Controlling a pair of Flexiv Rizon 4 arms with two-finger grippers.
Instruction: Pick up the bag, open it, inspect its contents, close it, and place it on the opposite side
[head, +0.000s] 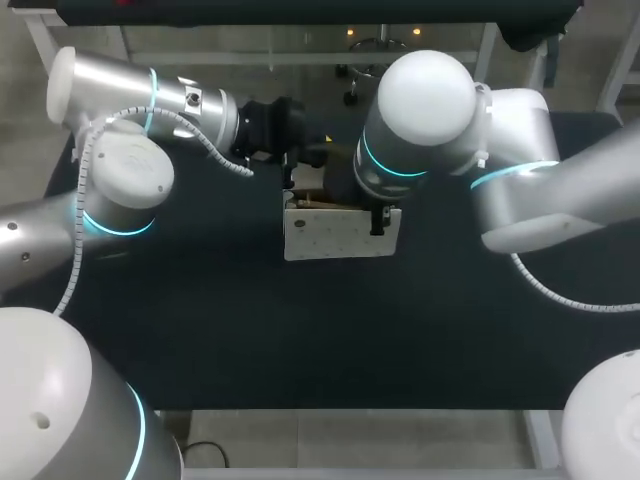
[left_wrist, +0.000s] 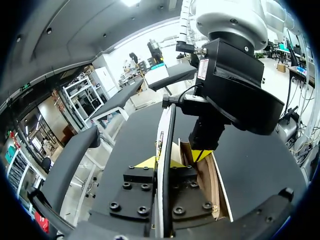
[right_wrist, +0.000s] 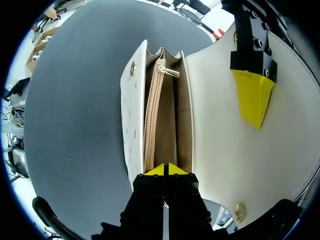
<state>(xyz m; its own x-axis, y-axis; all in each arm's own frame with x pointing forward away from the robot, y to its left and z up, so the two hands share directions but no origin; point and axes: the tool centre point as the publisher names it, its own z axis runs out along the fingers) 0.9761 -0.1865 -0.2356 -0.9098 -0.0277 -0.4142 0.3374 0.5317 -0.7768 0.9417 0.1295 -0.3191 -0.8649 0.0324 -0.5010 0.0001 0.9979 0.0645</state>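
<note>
A white bag (head: 335, 235) with small dots sits at the table's middle, its flap (right_wrist: 225, 150) swung open. In the right wrist view the tan inside (right_wrist: 167, 125) shows, with a zipped middle pocket and a gold pull (right_wrist: 170, 72). My left gripper (left_wrist: 161, 163) is shut on the flap's edge (left_wrist: 167, 135), which runs upright between its yellow tips; one of its fingers (right_wrist: 252, 97) lies against the flap's inner face. My right gripper (right_wrist: 164, 170) is shut at the bag's near end, tips pinched together on the rim. From the left wrist, its yellow tip (left_wrist: 200, 154) dips into the bag's mouth.
The dark table (head: 200, 330) spreads out on every side of the bag, with bare surface to the left, right and front. Both arms (head: 130, 180) (head: 530, 190) meet over the bag from the two sides.
</note>
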